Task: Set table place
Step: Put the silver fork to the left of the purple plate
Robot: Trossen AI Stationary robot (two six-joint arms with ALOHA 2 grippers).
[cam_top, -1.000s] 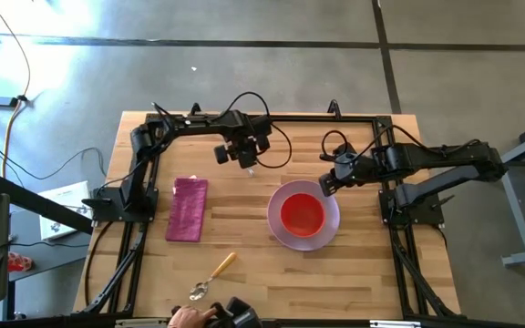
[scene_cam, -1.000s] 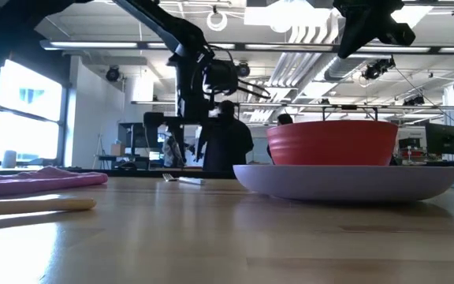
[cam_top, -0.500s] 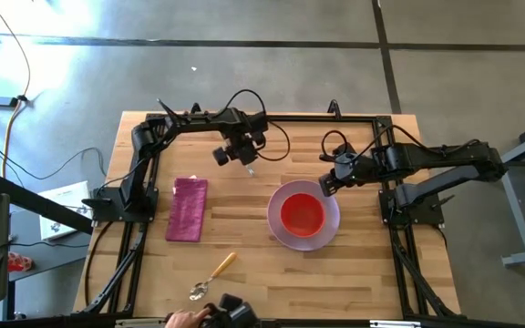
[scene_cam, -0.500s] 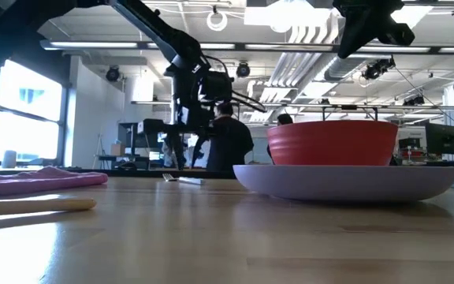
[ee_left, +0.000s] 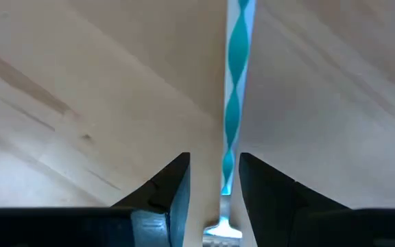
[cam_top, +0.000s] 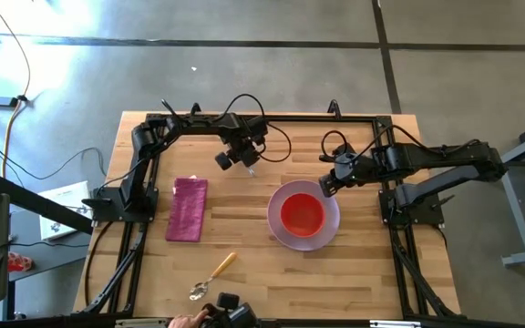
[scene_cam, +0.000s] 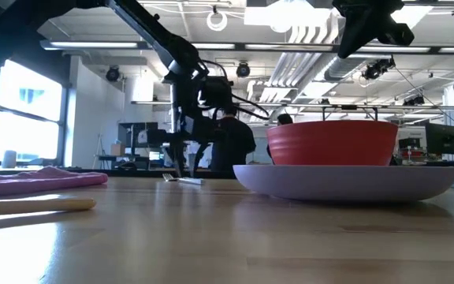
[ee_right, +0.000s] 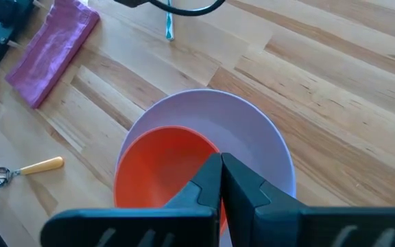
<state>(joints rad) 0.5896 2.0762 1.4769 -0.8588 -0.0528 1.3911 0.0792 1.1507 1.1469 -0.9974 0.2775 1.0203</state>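
The fork (cam_top: 252,169), with a teal-and-white striped handle (ee_left: 235,82), lies flat on the table's far middle. My left gripper (ee_left: 213,161) is open and low over it, one finger on each side of the handle. The lilac plate (cam_top: 332,226) sits right of centre with the red bowl (cam_top: 301,214) in it. My right gripper (ee_right: 221,159) is shut and hangs above the plate's far rim, touching nothing. The magenta napkin (cam_top: 188,209) lies flat on the left. The wooden-handled spoon (cam_top: 212,276) lies near the near edge. My left gripper comes from above, pointing down, and straddles the fork's handle (ee_left: 230,171) close to its metal neck, fingers across it. Whether a finger (ee_left: 252,180) touches the handle I cannot tell. The fork lies flat on the table.
A person's hand (cam_top: 185,321) holds a dark object (cam_top: 231,310) at the table's near edge, close to the spoon. The black frame (cam_top: 144,173) runs along the table's sides. Bare wood lies between napkin and plate.
My left gripper has come down a little, and its fingers stand at the fork. The person's hand at the near edge has drawn back a little.
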